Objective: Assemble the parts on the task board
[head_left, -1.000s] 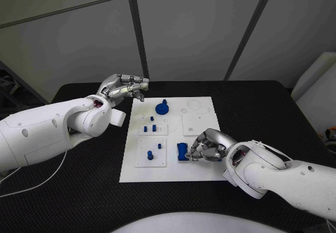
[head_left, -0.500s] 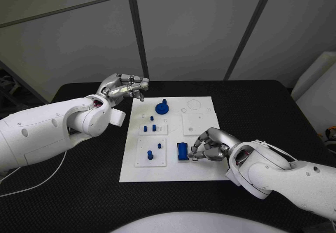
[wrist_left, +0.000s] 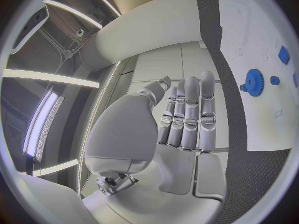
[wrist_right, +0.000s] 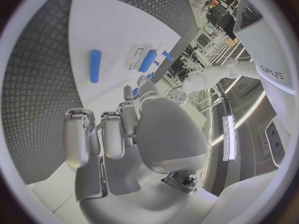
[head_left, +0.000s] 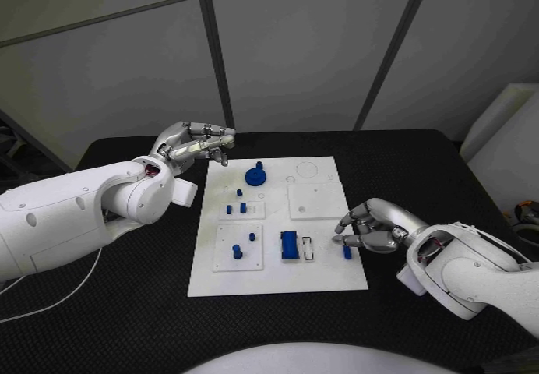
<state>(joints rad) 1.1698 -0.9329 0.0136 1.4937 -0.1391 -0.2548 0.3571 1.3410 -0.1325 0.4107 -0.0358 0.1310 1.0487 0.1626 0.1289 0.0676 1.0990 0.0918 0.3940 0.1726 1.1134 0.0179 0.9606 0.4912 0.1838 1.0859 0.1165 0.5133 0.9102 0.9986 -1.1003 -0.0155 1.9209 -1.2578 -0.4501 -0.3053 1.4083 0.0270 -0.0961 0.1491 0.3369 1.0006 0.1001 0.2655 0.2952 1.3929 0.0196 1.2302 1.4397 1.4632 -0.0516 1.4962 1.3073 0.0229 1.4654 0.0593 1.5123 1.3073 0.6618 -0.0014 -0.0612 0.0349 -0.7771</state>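
Task board, a white plate, lies in the middle of the black desk and carries several smaller raised white panels. The near-left panel has an upright blue peg standing in it, with a shorter blue stub just beyond. The small panel further back holds two short blue pegs side by side. At the far end a blue gear sits on the board, with bare round outlines to its right. The far-right panel carries no blue piece.

Near the middle of the board's near half, a blue block stands with a narrow white strip just to its right. A loose blue pin lies at the board's right edge, just beside the right hand. In the right wrist view that pin lies flat on the white surface, apart from the fingers.

The right hand hovers over the board's right edge with its fingers curled inward, and nothing is visible in them. The left hand is raised above the desk by the board's far-left corner. Its fingers are drawn in together and empty, and the wrist view shows them packed side by side.
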